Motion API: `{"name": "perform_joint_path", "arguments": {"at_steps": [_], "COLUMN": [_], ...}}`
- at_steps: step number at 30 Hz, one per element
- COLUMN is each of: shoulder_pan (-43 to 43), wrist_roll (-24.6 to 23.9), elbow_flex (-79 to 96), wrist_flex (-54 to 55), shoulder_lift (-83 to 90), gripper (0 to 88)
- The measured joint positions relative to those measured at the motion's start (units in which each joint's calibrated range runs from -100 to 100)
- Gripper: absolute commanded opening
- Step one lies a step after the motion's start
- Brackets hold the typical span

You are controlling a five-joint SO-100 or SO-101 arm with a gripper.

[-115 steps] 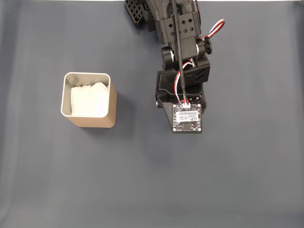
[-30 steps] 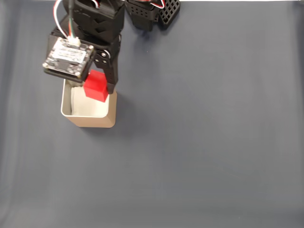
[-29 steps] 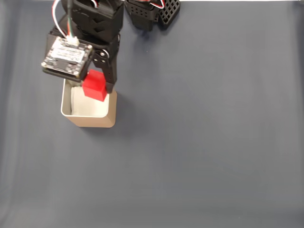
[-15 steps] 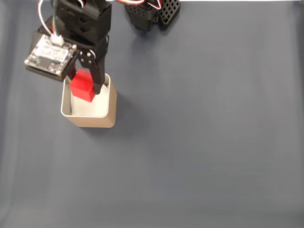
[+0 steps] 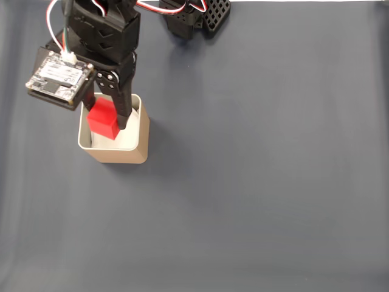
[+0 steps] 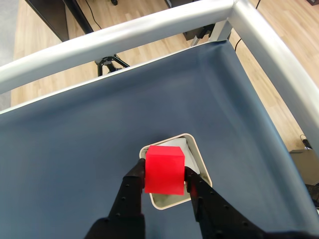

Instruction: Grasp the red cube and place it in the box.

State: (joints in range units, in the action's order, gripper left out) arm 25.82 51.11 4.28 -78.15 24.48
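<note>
Placing step: gripper [image 5: 104, 121] is clamping the cube [image 5: 103, 118] between closed jaws, hanging over the box [image 5: 115, 155] at the surface's ten o'clock; next, opening to drop it.

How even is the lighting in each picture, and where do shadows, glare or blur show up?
Fixed view: soft, even light on the dark mat, sharp throughout, with a faint shadow right of the box. Wrist view: the cube is bright and slightly soft-edged between the claw fingers; the pale metal rail carries a mild sheen; no strong glare.
</note>
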Motion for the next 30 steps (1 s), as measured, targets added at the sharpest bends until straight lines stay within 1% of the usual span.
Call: {"name": "perform_joint_path", "arguments": {"at_steps": [11, 21, 30], "shoulder_pan": [0.45, 0.45, 0.45], "wrist_roll": [-0.10, -1.27, -1.66], "elbow_flex": [2.00, 3.10, 3.10], "wrist_flex": [1.71, 4.22, 4.71], "shoulder_lift": [-0.09, -0.09, -0.09], "gripper": [0.3, 4.1, 3.3]}}
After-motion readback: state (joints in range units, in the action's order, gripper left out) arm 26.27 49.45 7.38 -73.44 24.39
